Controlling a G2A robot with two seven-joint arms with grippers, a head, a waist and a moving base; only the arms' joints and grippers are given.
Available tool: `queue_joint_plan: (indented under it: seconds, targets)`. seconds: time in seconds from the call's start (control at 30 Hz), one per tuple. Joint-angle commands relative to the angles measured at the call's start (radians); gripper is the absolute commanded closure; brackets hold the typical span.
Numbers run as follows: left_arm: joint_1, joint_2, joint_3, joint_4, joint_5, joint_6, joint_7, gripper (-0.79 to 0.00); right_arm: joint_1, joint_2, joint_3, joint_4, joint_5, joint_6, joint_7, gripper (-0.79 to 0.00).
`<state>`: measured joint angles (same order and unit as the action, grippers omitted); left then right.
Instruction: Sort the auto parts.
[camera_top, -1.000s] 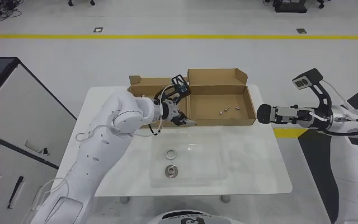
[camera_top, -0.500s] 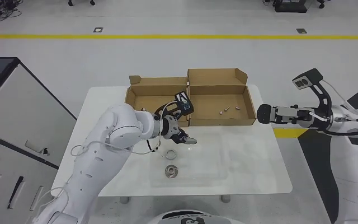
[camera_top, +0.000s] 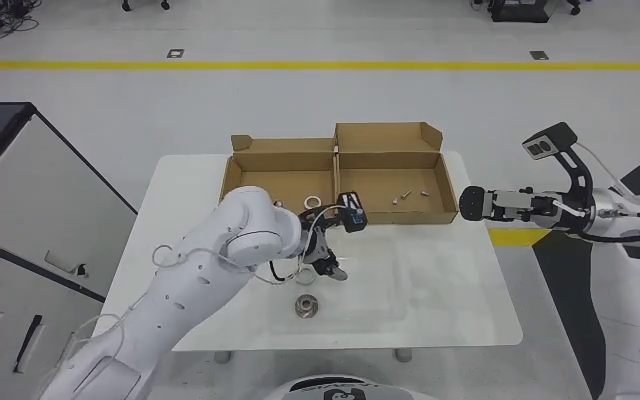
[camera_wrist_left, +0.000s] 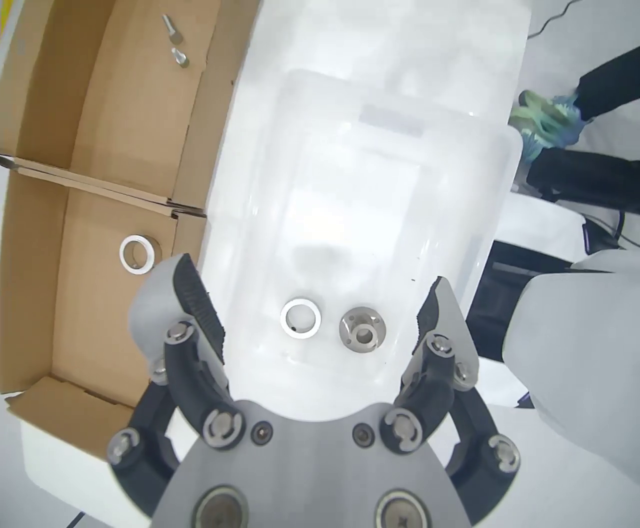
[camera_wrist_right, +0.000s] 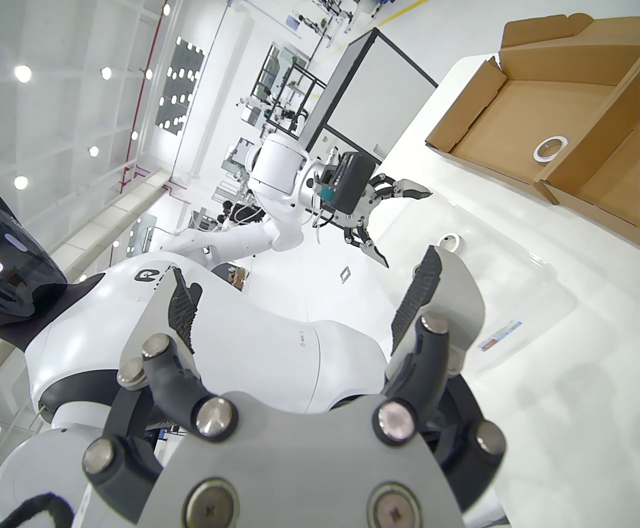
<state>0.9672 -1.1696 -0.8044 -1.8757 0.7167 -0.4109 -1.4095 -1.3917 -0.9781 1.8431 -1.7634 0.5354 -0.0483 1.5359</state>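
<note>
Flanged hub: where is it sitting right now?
In the left wrist view the flanged hub lies in the clear tray under the open left gripper, just beside a loose ring, on that ring's side away from the cardboard box.

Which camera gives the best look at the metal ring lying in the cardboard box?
Left wrist view: the ring lies near, seen almost face-on in the cardboard box. The right wrist view shows it slanted and farther off; the top view, as a small speck.
</note>
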Motion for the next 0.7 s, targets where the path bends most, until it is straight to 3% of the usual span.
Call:
queue_joint_plan:
  seconds: [0.0, 0.23, 0.43, 0.47, 0.6, 0.67]
  targets:
    - [-0.041, 0.014, 0.051, 0.013, -0.038, 0.015, -0.015, -0.785, 0.000, 0.000, 0.000, 0.000, 0.000, 0.000, 0.000, -0.785]
    - [-0.152, 0.058, 0.204, 0.063, -0.118, 0.052, -0.052, -0.785, 0.000, 0.000, 0.000, 0.000, 0.000, 0.000, 0.000, -0.785]
    - [-0.206, 0.087, 0.289, 0.081, -0.167, 0.058, -0.058, -0.785, 0.000, 0.000, 0.000, 0.000, 0.000, 0.000, 0.000, -0.785]
    - [-0.212, 0.091, 0.299, 0.082, -0.177, 0.055, -0.055, -0.773, 0.000, 0.000, 0.000, 0.000, 0.000, 0.000, 0.000, -0.785]
    - [-0.235, 0.101, 0.334, 0.098, -0.187, 0.049, -0.049, -0.588, 0.000, 0.000, 0.000, 0.000, 0.000, 0.000, 0.000, -0.785]
    - [-0.245, 0.103, 0.354, 0.102, -0.192, 0.045, -0.045, -0.570, 0.000, 0.000, 0.000, 0.000, 0.000, 0.000, 0.000, -0.785]
